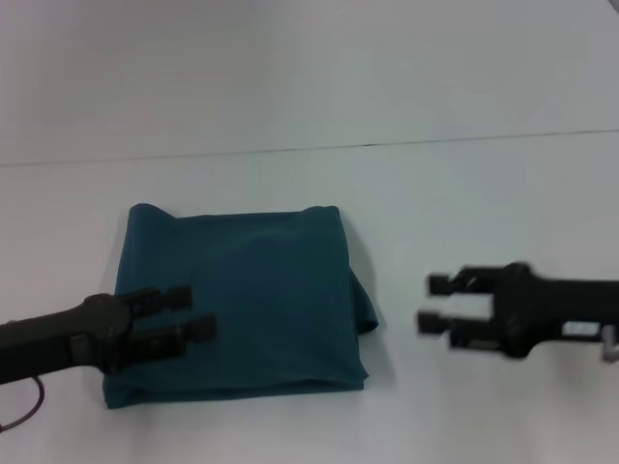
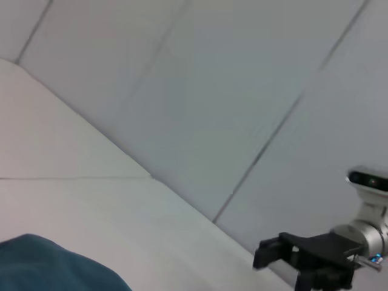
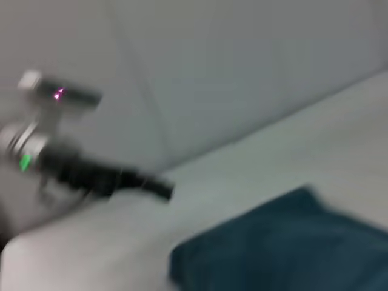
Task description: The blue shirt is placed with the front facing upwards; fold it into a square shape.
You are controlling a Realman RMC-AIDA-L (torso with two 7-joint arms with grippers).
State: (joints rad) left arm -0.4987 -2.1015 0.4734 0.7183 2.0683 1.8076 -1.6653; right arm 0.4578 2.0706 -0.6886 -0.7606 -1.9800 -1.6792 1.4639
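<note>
Shirt (image 1: pixel 242 300) lies already folded into a near-square block on the white table (image 1: pixel 464 193), toward its near left part, plain teal side up, with a small flap of cloth poking out along its right edge; judging by this the folding is nearly done, and the step in hand is to bring the empty grippers to its near edge and tidy up; to do it well, each arm should come in without dragging the top layer, and the stray flap wants tucking under so the outline reads square. Left gripper (image 1: pixel 184 327) hovers over the block's near left part, arm reaching in from the near left edge, fingers parted and holding nothing; right gripper (image 1: pixel 440 303) stands off to the shirt's right over bare table, well apart from it, fingers spread and empty, pointing back toward the cloth.
</note>
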